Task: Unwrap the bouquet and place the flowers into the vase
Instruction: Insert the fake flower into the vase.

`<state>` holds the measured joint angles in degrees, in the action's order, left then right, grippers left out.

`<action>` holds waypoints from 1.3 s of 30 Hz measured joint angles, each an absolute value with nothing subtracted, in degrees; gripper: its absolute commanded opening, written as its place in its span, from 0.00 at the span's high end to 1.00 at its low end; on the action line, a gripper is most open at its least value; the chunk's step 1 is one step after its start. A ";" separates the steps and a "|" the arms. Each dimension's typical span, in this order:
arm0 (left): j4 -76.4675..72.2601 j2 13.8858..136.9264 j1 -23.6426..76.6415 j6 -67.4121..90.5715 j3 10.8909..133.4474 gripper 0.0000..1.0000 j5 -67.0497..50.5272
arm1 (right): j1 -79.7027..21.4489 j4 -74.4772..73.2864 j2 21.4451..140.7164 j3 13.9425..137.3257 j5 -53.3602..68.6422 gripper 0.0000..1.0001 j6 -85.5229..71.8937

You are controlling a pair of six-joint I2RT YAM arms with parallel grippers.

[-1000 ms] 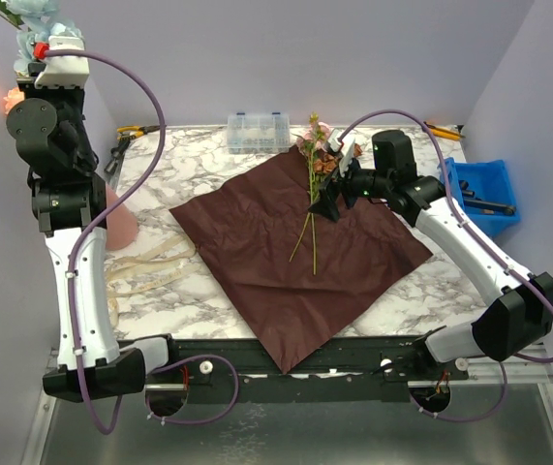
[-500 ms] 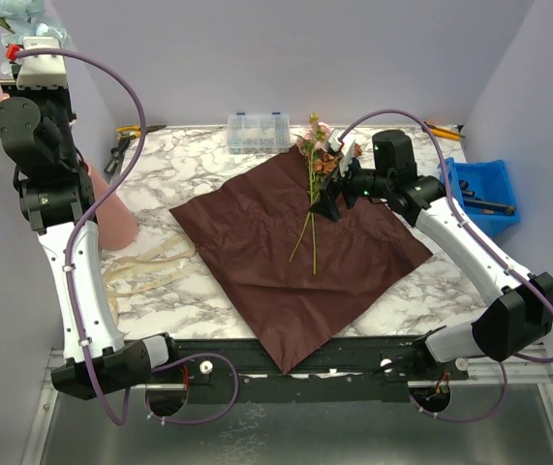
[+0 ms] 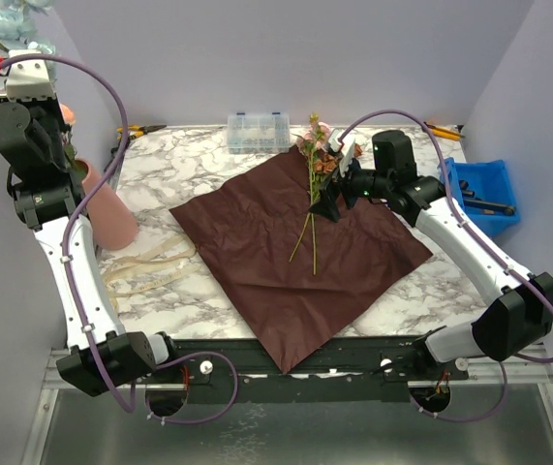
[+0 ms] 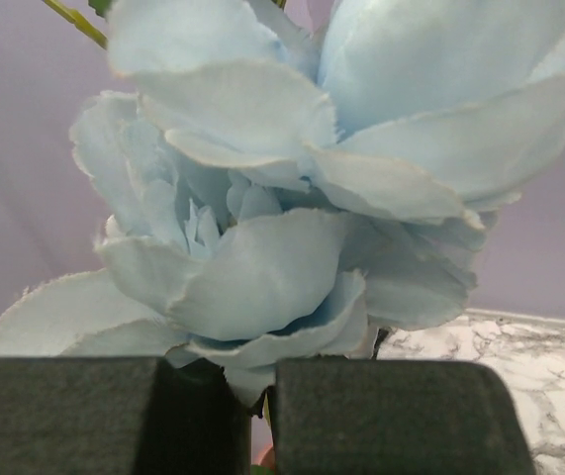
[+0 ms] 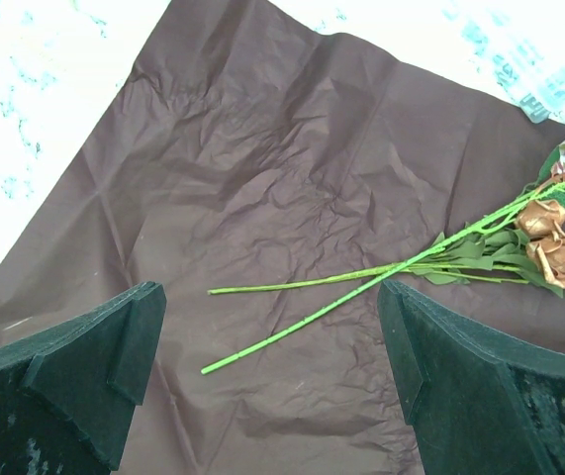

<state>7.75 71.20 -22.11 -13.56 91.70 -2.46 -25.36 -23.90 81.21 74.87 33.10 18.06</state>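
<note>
- The left fingers (image 4: 287, 421) are clenched on the base of a light blue fabric flower (image 4: 262, 218). Its bloom sits right above their tips, held high at the far left corner.
- Below these fingers the tall salmon-pink cylinder vase (image 3: 109, 211) stands on the marble-patterned desk (image 3: 189, 155).
- A peach bloom (image 3: 67, 115) shows between the left fingers and the vase mouth. Whether its stem is in the vase I cannot tell.
- The right fingers (image 3: 326, 201) are released, spread wide and grasping nothing. They hover over the large dark maroon sheet (image 5: 262, 178), which lies opened flat on the desk.
- Under and just beyond the right fingers, thin green stems (image 5: 361, 277) lie on the sheet. Their brownish-orange blooms (image 5: 549, 237) are just beyond the fingers, and pink blooms (image 3: 317, 140) lie at the sheet's far edge.
- A beige ribbon (image 3: 145, 263) lies loose on the desk, well left of the right fingers, near the vase's foot.
</note>
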 measured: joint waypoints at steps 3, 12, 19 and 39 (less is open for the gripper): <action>7.44 70.94 -24.05 -11.81 88.75 1.00 -3.31 | -25.36 -23.88 81.21 74.59 33.12 0.00 18.04; 7.29 70.72 -29.69 -7.07 82.30 1.00 -6.26 | -25.36 -23.92 81.21 73.95 33.34 0.00 17.98; 6.57 70.63 -32.62 -5.26 76.77 0.84 -7.92 | -25.36 -23.92 81.19 73.17 33.45 0.00 17.96; 14.61 63.86 -32.95 -3.66 70.48 0.01 -10.85 | -25.06 -23.90 80.86 71.88 33.85 0.00 17.80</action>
<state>14.61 63.86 -32.95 -3.66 70.48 -10.85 -25.06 -23.90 80.86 71.88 33.85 17.80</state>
